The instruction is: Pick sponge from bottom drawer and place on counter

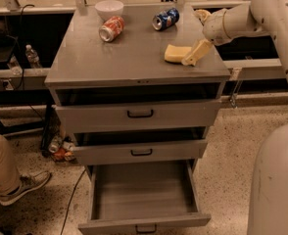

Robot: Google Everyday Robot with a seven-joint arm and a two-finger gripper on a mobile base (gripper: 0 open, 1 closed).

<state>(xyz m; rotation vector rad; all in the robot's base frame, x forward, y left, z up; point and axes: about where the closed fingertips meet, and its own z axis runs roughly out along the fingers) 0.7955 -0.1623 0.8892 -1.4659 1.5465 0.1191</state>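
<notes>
The pale yellow sponge [176,53] lies flat on the grey counter [129,58], near its right edge. My gripper [192,38] is just to the right of it and open. Its lower cream finger [195,53] rests against the sponge's right end, and the other finger [201,15] is spread away towards the back. The bottom drawer [141,195] is pulled out and shows a bare grey inside.
A white bowl [109,7], a red can [111,28] and a blue can [165,19] sit at the back of the counter. The top [140,113] and middle [141,152] drawers stand slightly ajar. A person's leg and shoe [16,182] are at the left, with cans on the floor [60,148]. My base [276,180] is at the right.
</notes>
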